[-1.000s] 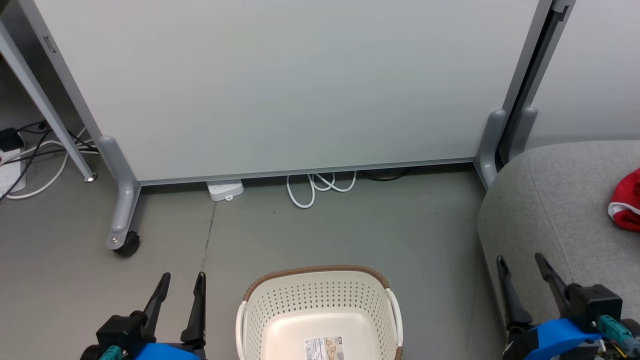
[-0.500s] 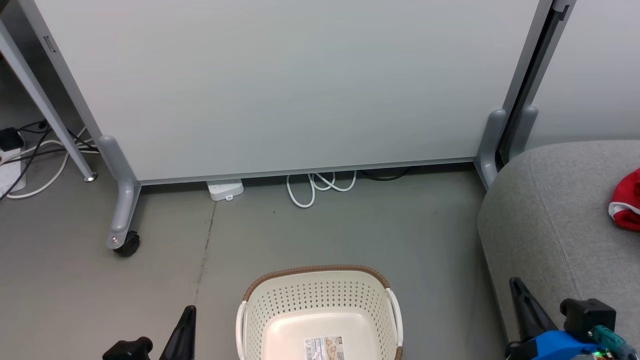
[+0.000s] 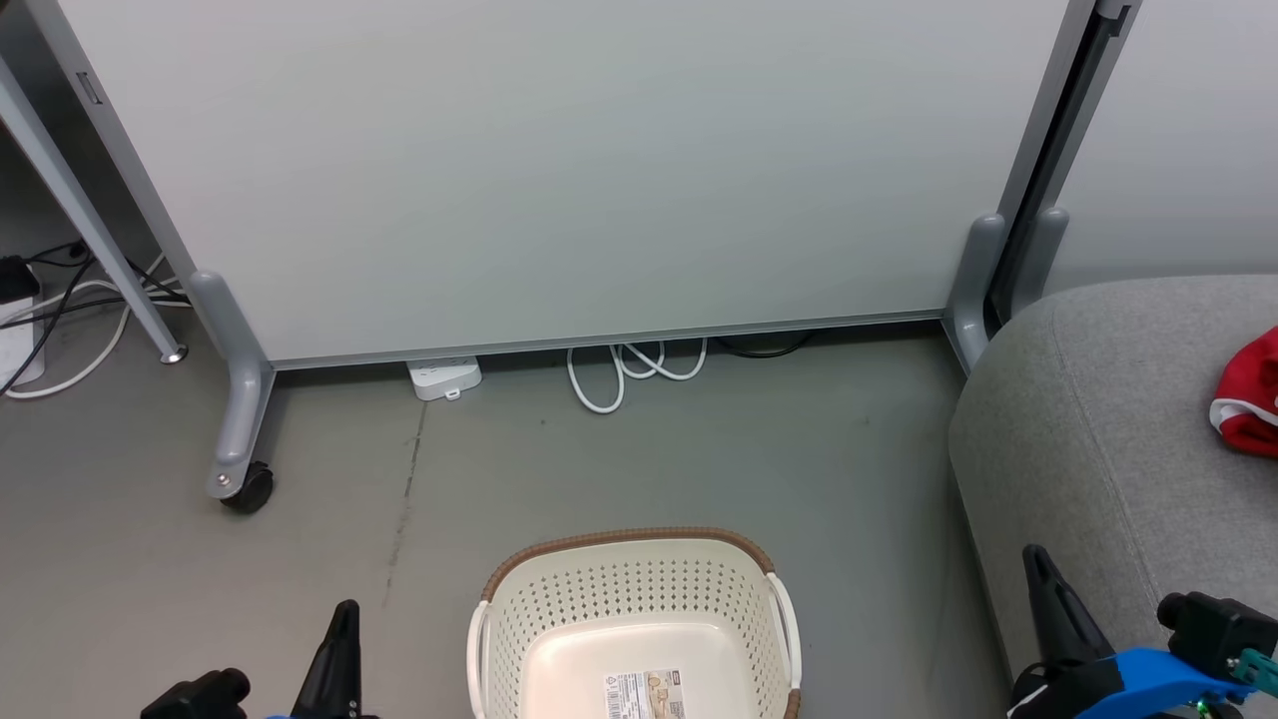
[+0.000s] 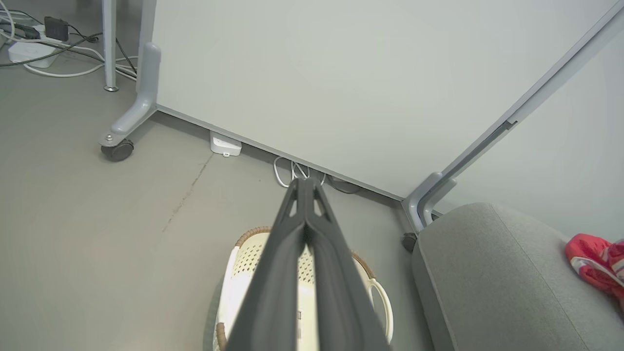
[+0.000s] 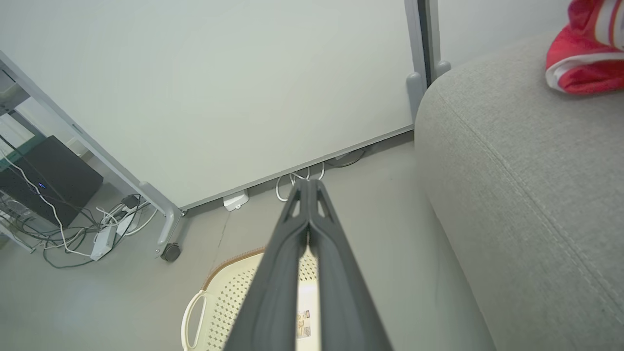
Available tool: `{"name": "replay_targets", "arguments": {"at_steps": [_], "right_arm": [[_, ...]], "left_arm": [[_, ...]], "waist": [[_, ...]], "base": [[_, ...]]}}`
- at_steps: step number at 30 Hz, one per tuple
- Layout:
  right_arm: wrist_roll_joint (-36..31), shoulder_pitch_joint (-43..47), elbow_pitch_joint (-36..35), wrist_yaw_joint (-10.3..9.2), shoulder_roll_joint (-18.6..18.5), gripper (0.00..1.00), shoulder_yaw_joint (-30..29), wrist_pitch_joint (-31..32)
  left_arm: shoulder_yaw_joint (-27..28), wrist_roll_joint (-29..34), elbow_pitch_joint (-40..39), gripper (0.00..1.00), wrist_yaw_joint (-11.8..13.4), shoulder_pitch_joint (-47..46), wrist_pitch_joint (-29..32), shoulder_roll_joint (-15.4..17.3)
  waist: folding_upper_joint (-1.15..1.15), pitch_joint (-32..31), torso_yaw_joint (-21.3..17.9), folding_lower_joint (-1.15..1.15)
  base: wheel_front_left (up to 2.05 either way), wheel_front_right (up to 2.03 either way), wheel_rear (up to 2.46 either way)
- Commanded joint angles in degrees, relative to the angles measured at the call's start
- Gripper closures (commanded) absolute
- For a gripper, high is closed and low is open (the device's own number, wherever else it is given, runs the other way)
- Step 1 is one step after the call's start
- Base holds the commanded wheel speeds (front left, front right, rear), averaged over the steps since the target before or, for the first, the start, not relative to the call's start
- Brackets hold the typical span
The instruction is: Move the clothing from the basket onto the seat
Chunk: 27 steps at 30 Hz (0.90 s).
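Note:
The cream basket (image 3: 639, 599) with a brown rim stands on the floor at bottom centre, holding nothing but a paper label (image 3: 644, 694). Red clothing (image 3: 1248, 404) with white edging lies on the grey seat (image 3: 1098, 419) at the right edge. In both wrist views the clothing (image 4: 592, 263) (image 5: 582, 53) rests on the seat (image 4: 487, 278) (image 5: 526, 161). My left gripper (image 3: 344, 624) is low at the bottom left, shut with nothing in it (image 4: 304, 185). My right gripper (image 3: 1038, 574) is at the bottom right beside the seat's front, also shut and holding nothing (image 5: 308, 185).
A pale partition panel (image 3: 559, 170) on grey feet with a castor (image 3: 245, 489) stands behind. A white power strip (image 3: 444, 377) and looped white cable (image 3: 624, 371) lie under its edge. More cables (image 3: 60, 320) lie at the far left.
Both grippers have gone from open to shut and dropped lower in the head view. The camera has shifted slightly.

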Motion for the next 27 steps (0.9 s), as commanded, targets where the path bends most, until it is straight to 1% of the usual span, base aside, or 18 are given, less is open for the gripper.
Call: {"name": "replay_targets", "arguments": {"at_steps": [1, 8, 9, 27], "right_arm": [[1.9, -1.8, -0.5, 0.0, 0.1, 1.0, -0.3, 0.2], [8.9, -2.5, 0.0, 0.0, 0.1, 1.0, -0.5, 0.6], [10.8, -2.7, 0.1, 0.0, 0.2, 1.0, -0.5, 0.7], [26.0, -4.4, 1.3, -0.01, 0.4, 1.0, -1.0, 1.7]], "left_arm": [[0.7, -1.6, -1.2, 1.0, -0.1, -1.6, 0.3, 0.3], [1.6, -7.6, -2.1, 1.0, -0.1, -1.8, 2.0, 0.3], [1.9, -9.2, -2.4, 1.0, -0.1, -1.9, 2.4, 0.2], [4.1, -22.5, -4.4, 1.0, -0.2, -2.5, 6.1, 0.1]], "waist": [[0.0, 0.0, 0.0, -0.01], [0.0, 0.1, -0.3, -0.01], [0.0, 0.1, -0.4, -0.01], [0.0, 0.4, -1.1, -0.01]], "base": [[0.0, 0.0, 0.0], [0.0, 0.0, 0.0], [0.0, 0.0, 0.0], [0.0, 0.0, 0.0]]}}
